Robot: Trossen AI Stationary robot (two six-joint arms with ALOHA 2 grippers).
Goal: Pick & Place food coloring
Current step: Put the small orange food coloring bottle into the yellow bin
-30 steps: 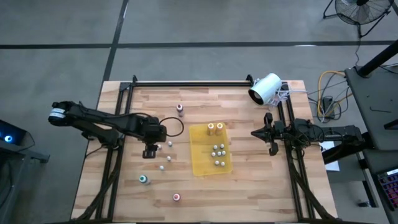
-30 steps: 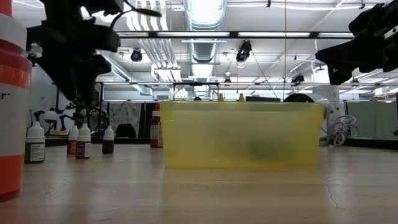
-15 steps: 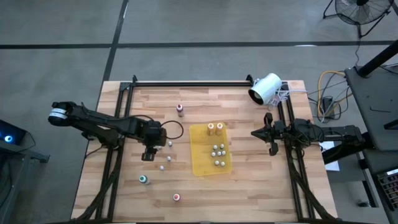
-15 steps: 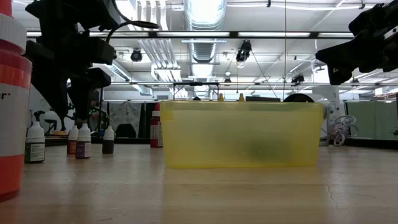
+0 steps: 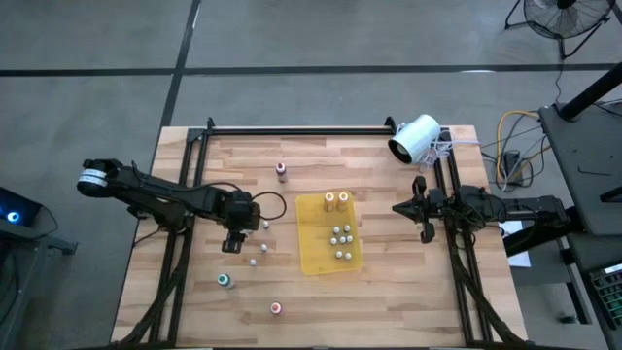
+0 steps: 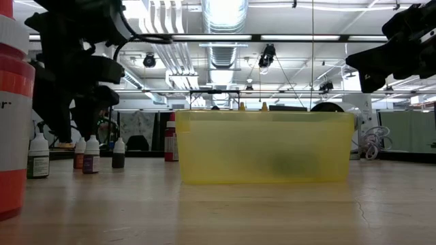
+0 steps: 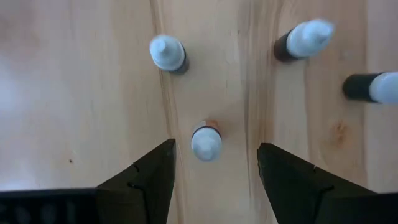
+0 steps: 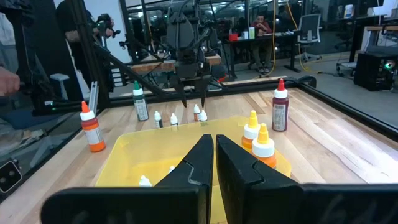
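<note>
Hovering half-open left pincer [image 7: 214, 165] over small white-capped bottle [image 7: 206, 139], twelve o'clock of fingers; centring before closing advisable.

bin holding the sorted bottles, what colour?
Translucent yellow bin; the low view shows it best.

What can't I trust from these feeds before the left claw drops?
- Small white-capped bottles in the yellow plastic tray: low view, blurred by its cloudy wall.
- Bottle labels: high view, too small.
- Tall orange-and-white bottle: low view, cut off by the edge.
- Left finger bases: left wrist view, cut off.
</note>
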